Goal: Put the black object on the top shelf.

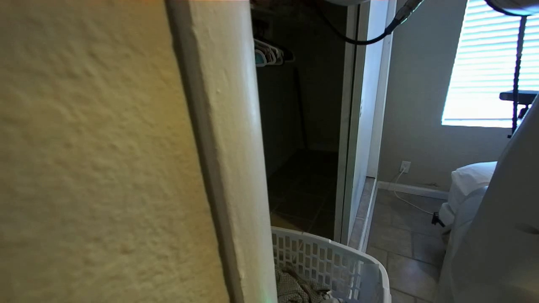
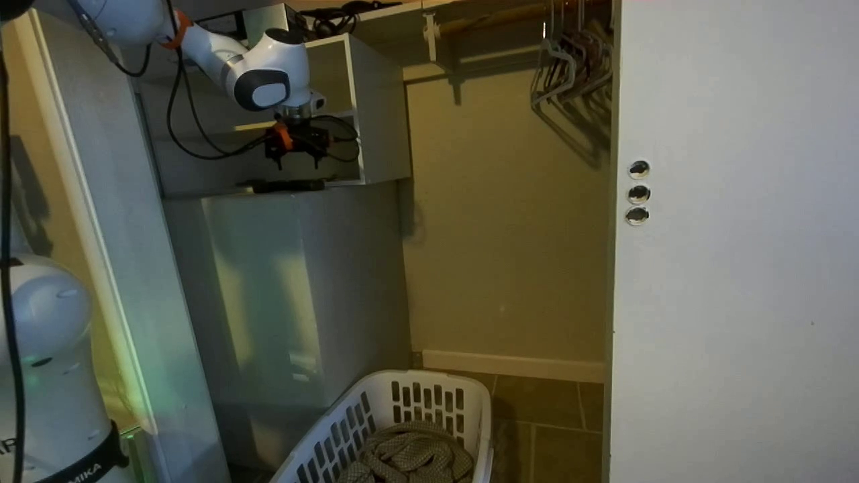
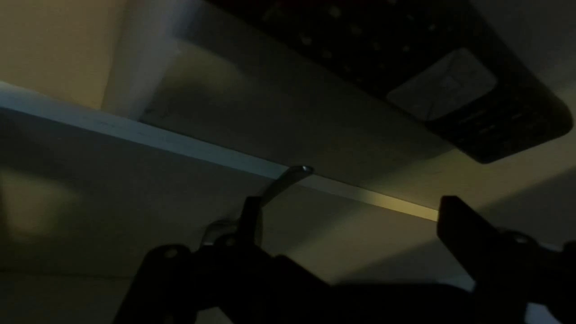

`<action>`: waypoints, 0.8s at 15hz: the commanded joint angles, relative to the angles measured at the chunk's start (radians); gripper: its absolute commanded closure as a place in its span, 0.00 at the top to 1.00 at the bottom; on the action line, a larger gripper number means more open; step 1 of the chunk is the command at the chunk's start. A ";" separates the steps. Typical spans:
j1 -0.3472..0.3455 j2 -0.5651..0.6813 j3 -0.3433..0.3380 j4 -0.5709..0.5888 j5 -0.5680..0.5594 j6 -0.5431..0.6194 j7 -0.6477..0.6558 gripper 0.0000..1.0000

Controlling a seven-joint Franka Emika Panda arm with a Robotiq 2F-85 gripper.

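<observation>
Hand is held near lower part of shelf unit, jaws apart, nothing gripped; prob. set wide so blk obj can be straddled. Obj is seen lying flat at unit's base, not btwn jaws yet.

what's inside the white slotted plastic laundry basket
Bundled brownish-grey textured fabric lies inside the basket. Whatever is underneath that fabric is covered, so it can't be seen.

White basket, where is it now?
The white basket is at the bottom of both exterior views, with a patterned cloth inside. In an exterior view it shows just right of the pale post.
</observation>
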 commanded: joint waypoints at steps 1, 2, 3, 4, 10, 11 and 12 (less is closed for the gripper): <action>-0.007 0.022 0.007 0.009 -0.013 0.024 0.027 1.00; -0.005 0.033 0.009 0.013 -0.003 0.038 0.030 1.00; -0.003 0.046 0.013 0.019 -0.001 0.056 0.036 1.00; -0.001 0.057 0.014 0.025 0.007 0.071 0.033 1.00; 0.001 0.119 0.044 0.056 -0.022 0.156 0.064 1.00; 0.001 0.126 0.049 0.061 -0.026 0.167 0.069 1.00; 0.001 0.133 0.054 0.067 -0.029 0.175 0.074 1.00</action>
